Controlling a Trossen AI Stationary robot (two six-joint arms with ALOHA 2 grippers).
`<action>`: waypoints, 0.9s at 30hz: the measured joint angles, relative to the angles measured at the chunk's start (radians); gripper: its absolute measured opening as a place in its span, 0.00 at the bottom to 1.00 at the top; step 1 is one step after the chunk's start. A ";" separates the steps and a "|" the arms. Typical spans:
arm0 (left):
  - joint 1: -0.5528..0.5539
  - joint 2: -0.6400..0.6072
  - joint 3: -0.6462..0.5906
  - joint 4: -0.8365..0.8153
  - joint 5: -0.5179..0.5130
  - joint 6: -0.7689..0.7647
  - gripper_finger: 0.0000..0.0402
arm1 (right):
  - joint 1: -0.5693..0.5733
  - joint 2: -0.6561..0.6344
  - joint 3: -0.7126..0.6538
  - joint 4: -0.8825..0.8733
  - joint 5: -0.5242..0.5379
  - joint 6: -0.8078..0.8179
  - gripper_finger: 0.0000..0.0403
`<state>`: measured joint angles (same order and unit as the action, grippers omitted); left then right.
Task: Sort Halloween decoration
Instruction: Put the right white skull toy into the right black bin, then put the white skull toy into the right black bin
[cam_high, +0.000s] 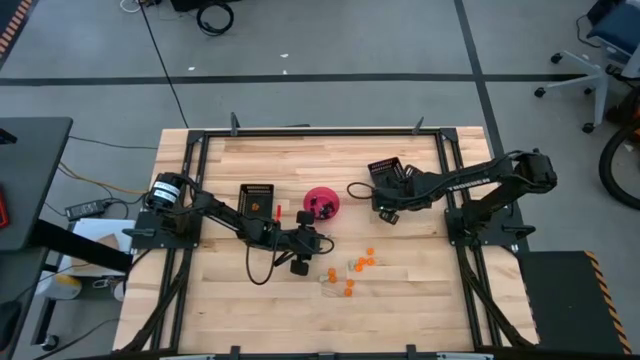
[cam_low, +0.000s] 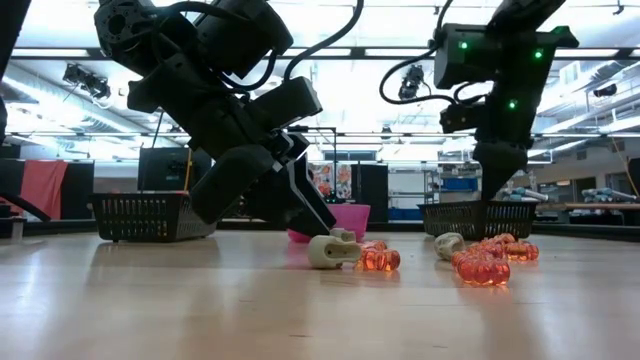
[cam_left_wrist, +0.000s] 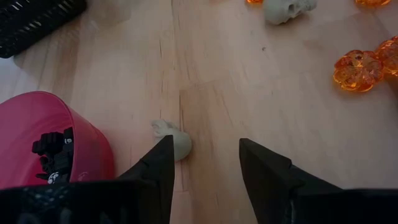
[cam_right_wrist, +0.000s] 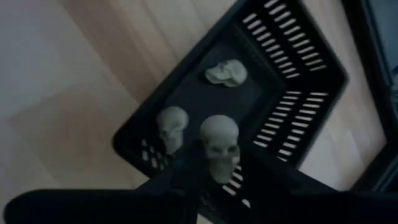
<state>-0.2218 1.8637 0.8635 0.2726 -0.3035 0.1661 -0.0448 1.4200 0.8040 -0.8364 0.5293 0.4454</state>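
Closest to us in the low view, translucent orange pumpkin trinkets (cam_low: 483, 268) lie clustered on the pale wooden surface (cam_low: 200, 310), right of centre, with a whitish-grey skull trinket (cam_low: 331, 250) at mid-frame touching another orange piece. Our left tool (cam_left_wrist: 202, 163) is down at the surface beside that skull, its two dark fingers spread with bare wood between them; in the left wrist view another skull sits just at the tip of one finger, and we see nothing pinched. From above, the orange pieces (cam_high: 349, 272) are scattered just below centre of the frame, a little right of the left tool (cam_high: 300, 262).

Further back, at the middle of the overhead frame, stands the round pink plastic bowl (cam_high: 321, 203) with black trinkets (cam_left_wrist: 53, 158) inside. Left of it sits a black slotted rectangular tray (cam_high: 256, 199).

Farthest, in the upper right part of the surface, our right tool (cam_high: 389, 212) hangs over a second black slotted tray (cam_right_wrist: 292, 74). Its wrist view shows two grey skulls (cam_right_wrist: 227, 73) lying in that tray and a third skull (cam_right_wrist: 219, 146) right between the fingertips; we cannot tell whether the fingers pinch it or have let go.
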 joint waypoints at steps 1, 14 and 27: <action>0.000 0.000 0.000 0.000 0.000 0.000 0.37 | -0.002 0.000 0.000 0.003 -0.003 -0.002 0.30; 0.000 0.000 0.000 0.000 0.000 0.000 0.37 | 0.092 0.000 0.061 0.083 0.043 -0.132 0.37; 0.000 0.000 0.000 0.000 0.000 0.001 0.37 | 0.222 0.023 0.065 0.458 -0.350 -0.344 0.38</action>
<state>-0.2218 1.8641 0.8635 0.2726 -0.3035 0.1668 0.1772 1.4433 0.8692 -0.3785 0.1791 0.1009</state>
